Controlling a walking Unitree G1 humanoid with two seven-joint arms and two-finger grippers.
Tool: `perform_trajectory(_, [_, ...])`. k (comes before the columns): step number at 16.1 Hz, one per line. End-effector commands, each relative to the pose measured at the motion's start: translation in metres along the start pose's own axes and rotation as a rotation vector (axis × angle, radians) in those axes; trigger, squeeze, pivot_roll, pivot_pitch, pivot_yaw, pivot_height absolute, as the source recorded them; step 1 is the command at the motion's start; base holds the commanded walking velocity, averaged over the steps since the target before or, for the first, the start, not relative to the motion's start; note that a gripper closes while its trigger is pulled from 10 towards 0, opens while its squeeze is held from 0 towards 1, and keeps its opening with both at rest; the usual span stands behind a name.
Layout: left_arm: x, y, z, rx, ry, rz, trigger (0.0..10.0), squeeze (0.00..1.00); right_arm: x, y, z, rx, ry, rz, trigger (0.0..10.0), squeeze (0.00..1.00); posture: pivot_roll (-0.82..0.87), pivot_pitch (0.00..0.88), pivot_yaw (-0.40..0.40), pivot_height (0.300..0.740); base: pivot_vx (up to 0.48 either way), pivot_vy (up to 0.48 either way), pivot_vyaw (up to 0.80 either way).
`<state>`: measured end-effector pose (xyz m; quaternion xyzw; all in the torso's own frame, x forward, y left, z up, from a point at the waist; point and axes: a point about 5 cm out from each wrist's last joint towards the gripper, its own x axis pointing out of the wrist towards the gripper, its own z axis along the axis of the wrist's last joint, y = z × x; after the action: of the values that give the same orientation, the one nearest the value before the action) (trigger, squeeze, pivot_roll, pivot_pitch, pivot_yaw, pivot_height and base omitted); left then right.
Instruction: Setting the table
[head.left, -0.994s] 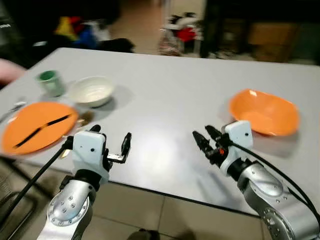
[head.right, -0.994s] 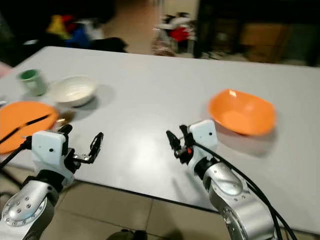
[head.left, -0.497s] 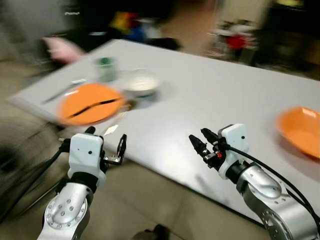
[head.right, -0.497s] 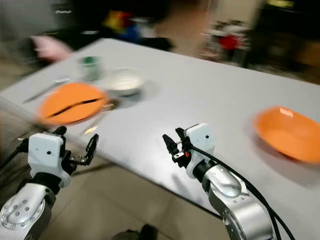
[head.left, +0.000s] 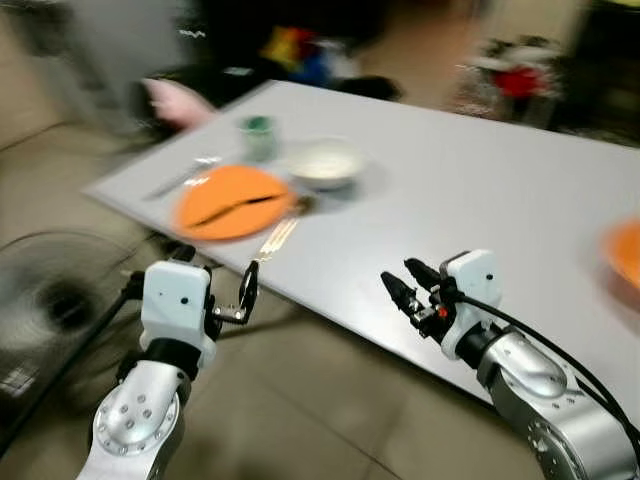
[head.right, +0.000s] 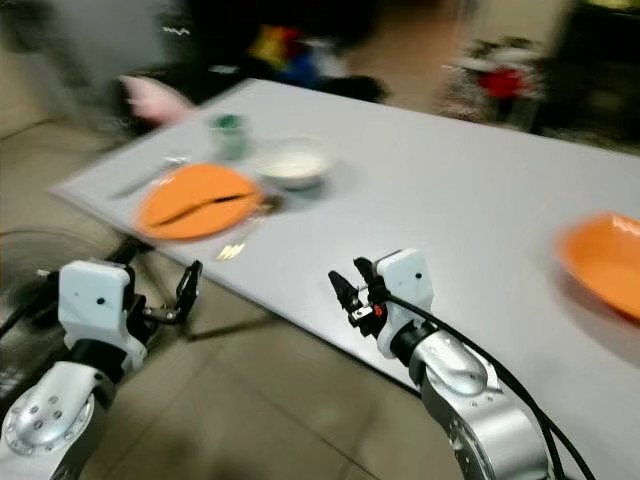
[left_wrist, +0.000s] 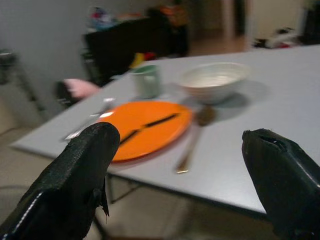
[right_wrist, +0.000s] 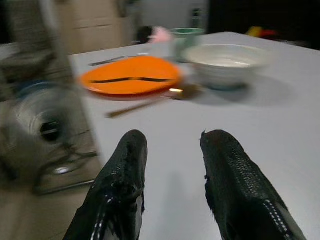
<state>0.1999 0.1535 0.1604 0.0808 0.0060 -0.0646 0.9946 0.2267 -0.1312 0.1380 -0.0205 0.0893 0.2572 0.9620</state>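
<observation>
Gray table (head.left: 480, 190) w/ an orange plate (head.left: 233, 201) near its left corner, a black stick across it; a white bowl (head.left: 324, 162) & green cup (head.left: 258, 136) sit just behind. Left claw (head.left: 243, 297) hangs off the table edge, fingers wide apart. Right claw (head.left: 403, 291) is at the near edge, fingers a bit apart, both empty.

I see a grey table (head.left: 480, 190), an orange plate (head.left: 232, 202) crossed by a black utensil (head.left: 238, 206), a white bowl (head.left: 324, 163), a green cup (head.left: 258, 135).

table (head.left: 480, 190) — smooth matt grey | bowl (left_wrist: 214, 81) — glossy white | spoon (left_wrist: 192, 142) — shiny metal
</observation>
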Motion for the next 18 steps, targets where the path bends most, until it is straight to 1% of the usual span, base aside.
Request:
perform_trajectory(1, [-0.001,0.007,-0.003,0.019,0.020,0.029,10.0,0.00,0.003,0.005,0.002,0.007,-0.015,0.029,10.0,0.00,-0.05,0.000,0.079,0.740,0.000,0.000,0.80])
perform_trajectory(5, [-0.003,0.007,-0.003,0.005,0.026,0.029,10.0,0.00,0.004,0.006,0.000,0.009,-0.013,0.045,10.0,0.00,-0.04,0.000,0.080,0.740,0.000,0.000,0.80])
perform_trajectory(10, [-0.005,0.009,0.000,0.009,0.029,0.038,10.0,0.00,0.006,0.006,-0.003,0.066,-0.009,0.024,10.0,0.00,-0.02,0.000,0.064,0.740,0.000,0.306,0.80])
perform_trajectory(14, [-0.006,0.013,0.000,0.025,0.034,0.042,10.0,0.00,0.007,0.006,-0.005,0.108,-0.001,0.013,10.0,0.00,-0.03,0.000,0.063,0.740,0.000,0.320,0.00])
perform_trajectory(18, [-0.006,0.017,0.002,0.034,0.034,0.050,10.0,0.00,0.006,0.008,-0.005,0.121,0.005,0.018,10.0,0.00,-0.02,0.001,0.060,0.740,0.000,0.322,0.00])
